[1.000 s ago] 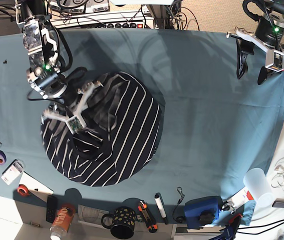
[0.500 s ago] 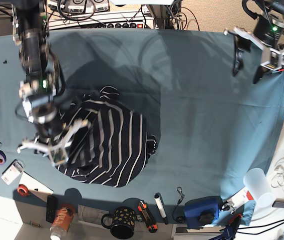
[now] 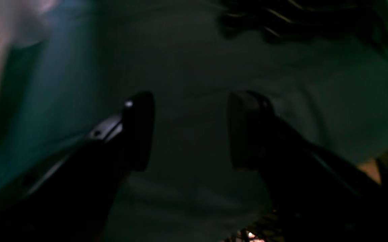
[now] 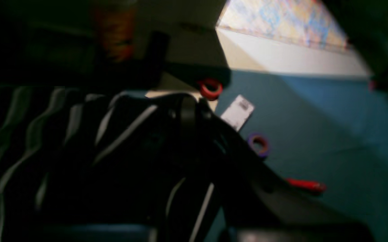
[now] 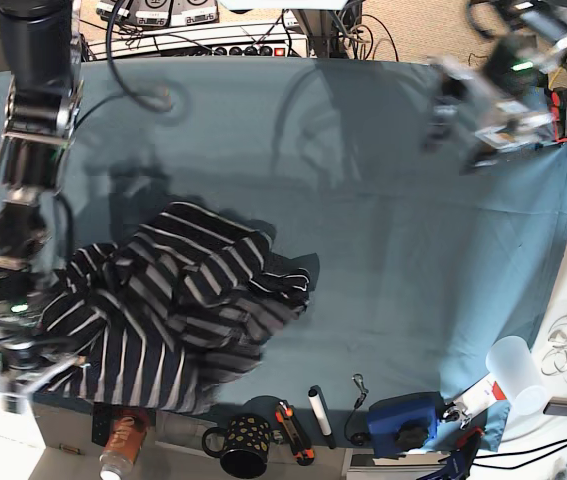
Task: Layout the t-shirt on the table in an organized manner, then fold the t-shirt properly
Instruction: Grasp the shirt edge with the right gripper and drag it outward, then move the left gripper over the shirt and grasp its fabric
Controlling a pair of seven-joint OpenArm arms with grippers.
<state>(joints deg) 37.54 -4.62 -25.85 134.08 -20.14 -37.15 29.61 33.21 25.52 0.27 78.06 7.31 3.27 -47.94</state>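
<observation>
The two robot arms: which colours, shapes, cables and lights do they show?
The left gripper has two black fingers with rounded, paddle-like tips; one bears a silver plate with a small screw hole. From above, it has white plastic brackets and a small green light. The right arm is built of silver and black segments, with black cables looping beside it and a green light low down.

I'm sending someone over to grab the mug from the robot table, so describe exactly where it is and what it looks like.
Start at the teal table and go to its near edge, just below the rumpled striped t-shirt. The mug stands there, between an orange can on its left and a white marker on its right. It is the only black cup, dotted with small yellow spots, handle pointing left.
</observation>
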